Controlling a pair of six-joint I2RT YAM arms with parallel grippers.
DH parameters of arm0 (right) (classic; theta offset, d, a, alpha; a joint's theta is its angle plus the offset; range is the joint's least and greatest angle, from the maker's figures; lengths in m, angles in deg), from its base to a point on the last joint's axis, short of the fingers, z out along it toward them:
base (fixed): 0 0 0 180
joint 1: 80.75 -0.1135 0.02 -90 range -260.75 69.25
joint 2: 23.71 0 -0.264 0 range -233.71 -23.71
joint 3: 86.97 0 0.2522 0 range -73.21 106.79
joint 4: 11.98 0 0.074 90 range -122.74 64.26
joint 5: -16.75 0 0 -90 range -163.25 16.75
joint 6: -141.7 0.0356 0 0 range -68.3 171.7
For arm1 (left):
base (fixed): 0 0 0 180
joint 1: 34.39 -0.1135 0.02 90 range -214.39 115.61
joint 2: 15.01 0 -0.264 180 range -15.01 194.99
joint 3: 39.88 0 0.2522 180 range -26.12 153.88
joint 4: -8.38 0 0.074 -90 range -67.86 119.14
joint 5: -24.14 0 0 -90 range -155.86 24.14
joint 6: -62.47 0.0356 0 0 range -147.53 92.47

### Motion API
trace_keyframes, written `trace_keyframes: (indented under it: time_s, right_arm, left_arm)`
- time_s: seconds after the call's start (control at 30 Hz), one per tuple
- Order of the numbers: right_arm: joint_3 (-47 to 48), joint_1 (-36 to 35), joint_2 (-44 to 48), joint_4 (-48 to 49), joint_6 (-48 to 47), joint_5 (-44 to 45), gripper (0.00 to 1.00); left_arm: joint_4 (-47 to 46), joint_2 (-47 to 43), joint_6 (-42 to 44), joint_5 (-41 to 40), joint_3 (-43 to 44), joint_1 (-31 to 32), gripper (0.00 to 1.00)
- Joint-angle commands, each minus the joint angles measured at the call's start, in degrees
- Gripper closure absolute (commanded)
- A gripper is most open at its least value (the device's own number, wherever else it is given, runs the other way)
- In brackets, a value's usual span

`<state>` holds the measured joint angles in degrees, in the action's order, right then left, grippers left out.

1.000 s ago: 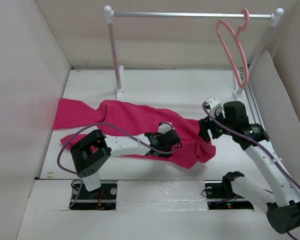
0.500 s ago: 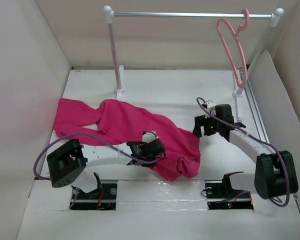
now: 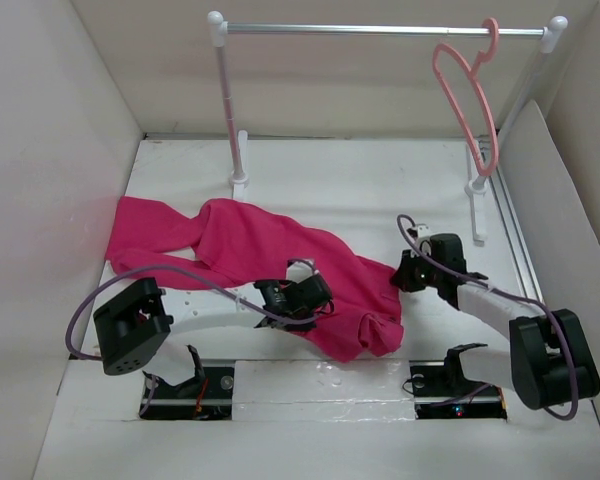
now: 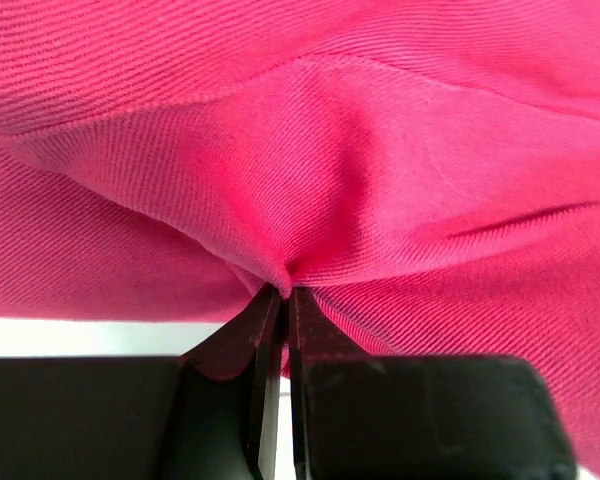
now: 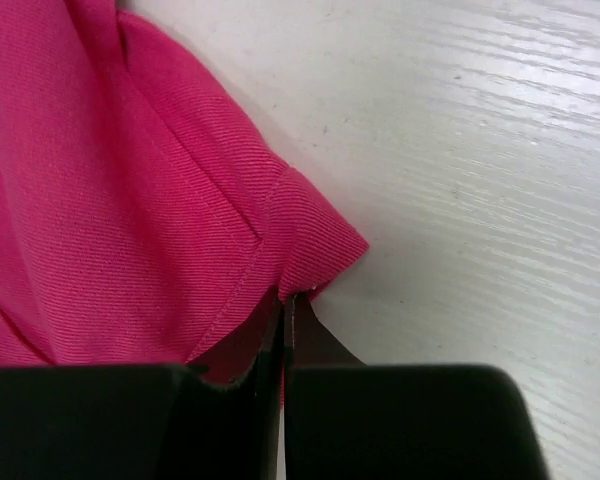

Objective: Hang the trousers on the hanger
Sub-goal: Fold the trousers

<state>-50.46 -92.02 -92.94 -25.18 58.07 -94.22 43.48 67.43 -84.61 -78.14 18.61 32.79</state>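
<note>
The magenta trousers (image 3: 250,245) lie spread across the white table from the left side to the near middle. My left gripper (image 3: 325,293) is shut, pinching a fold of the trousers (image 4: 310,190) near their front edge; the gripper (image 4: 285,292) shows cloth bunched at its tips. My right gripper (image 3: 403,275) is shut on the right corner of the trousers (image 5: 130,200); in the right wrist view the gripper (image 5: 285,297) nips the hemmed edge low on the table. The pale-pink hanger (image 3: 467,95) hangs by its hook at the right end of the rail.
A white-and-silver garment rail (image 3: 380,30) stands at the back on two posts (image 3: 227,100). White walls close in left and right. A slanted white panel (image 3: 555,200) sits at the right. Black arm bases (image 3: 190,385) are at the near edge.
My right gripper came down to the trousers' right corner and shut on it, having stood open before. The left gripper kept its grip and drew the cloth nearer a second ago.
</note>
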Motion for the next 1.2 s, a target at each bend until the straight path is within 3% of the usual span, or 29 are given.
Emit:
trace_keyframes:
  time_s: [0.0, 0.13, 0.23, 0.27, 0.33, 0.37, 0.4, 0.43, 0.53, 0.6, 0.7, 0.8, 0.83, 0.87, 0.97, 1.0, 1.03, 1.1, 1.17]
  right_arm:
    - [3.26, 3.86, 0.92, 2.01, -2.23, -2.06, 1.0]
    - [11.16, 9.06, 12.96, -7.22, -4.08, 9.52, 1.0]
    - [20.83, 14.84, 13.34, -12.59, -7.41, 16.65, 1.0]
    - [25.55, 16.26, 12.12, -13.56, -7.77, 18.06, 1.0]
    - [29.19, 19.34, 8.96, -14.45, -7.96, 20.62, 1.0]
    - [29.9, 19.35, 8.16, -13.49, -7.87, 23.75, 0.94]
    - [30.08, 19.35, 7.36, -9.82, -7.52, 25.61, 0.75]
    - [30.6, 20.48, 5.09, -9.35, -7.51, 23.98, 0.42]
    - [33.59, 20.5, 1.3, -14.43, -9.53, 18.61, 0.16]
    - [32.46, 20.5, 0.15, -14.62, -10.85, 14.76, 0.15]
    - [27.81, 19.8, 4.53, -13.4, -10.5, 9.49, 0.19]
    - [21.05, 15.95, 10.49, -11.38, -10.24, 3.51, 0.5]
    - [19.64, 14.71, 11.56, -11.02, -10.33, 2.09, 0.86]
    - [17.01, 13.22, 12.36, -10.93, -10.41, 0.86, 0.98]
    - [14.27, 4.44, 14.39, -11.97, -11.99, -2.05, 1.0]
    - [14.09, 1.89, 14.56, -13.2, -12.69, -1.01, 1.0]
    - [13.82, -3.44, 15.17, -13.82, -12.87, -0.3, 1.0]
    - [13.03, -8.31, 15.62, -14.0, -13.4, 0.31, 1.0]
    - [13.03, -14.46, 15.09, -14.09, -13.49, 1.45, 1.0]
  left_arm:
    - [3.79, -2.8, 1.44, -1.7, 6.13, 0.5, 1.0]
    - [10.2, -4.12, 6.43, -4.6, 16.51, 0.5, 1.0]
    - [12.93, -1.5, 10.14, -4.25, 26.44, 0.5, 1.0]
    - [14.41, -0.01, 11.8, -3.9, 29.33, 0.5, 0.93]
    - [14.43, 3.25, 13.65, -2.58, 35.41, 1.03, 0.66]
    - [14.78, 4.13, 14.79, -2.41, 36.73, 1.03, 0.32]
    - [15.39, 5.62, 14.63, -4.06, 38.4, 1.03, 0.19]
    - [16.79, 6.07, 14.45, -5.29, 38.59, 1.03, 0.1]
    - [19.08, 4.32, 11.74, -12.49, 36.49, 1.03, 0.08]
    - [20.93, 0.04, 7.89, -16.01, 31.77, -0.55, 0.06]
    - [20.85, -8.12, 4.62, -17.78, 23.08, -6.86, 0.07]
    - [18.48, -16.73, 4.69, -16.12, 13.94, -20.2, 0.09]
    - [16.12, -18.87, 6.0, -15.16, 11.89, -24.42, 0.1]
    - [14.53, -20.98, 7.06, -11.67, 9.96, -34.12, 0.12]
    - [8.29, -28.54, 10.48, -2.01, 3.97, -50.69, 0.15]
    - [6.54, -31.34, 11.11, -0.05, 1.35, -61.53, 0.15]
    - [4.52, -32.15, 11.63, 1.62, 0.45, -66.08, 0.16]
    - [4.41, -28.06, 10.76, 0.32, 1.75, -70.58, 0.16]
    - [0.38, -24.71, 11.38, 4.33, 2.2, -73.58, 0.16]
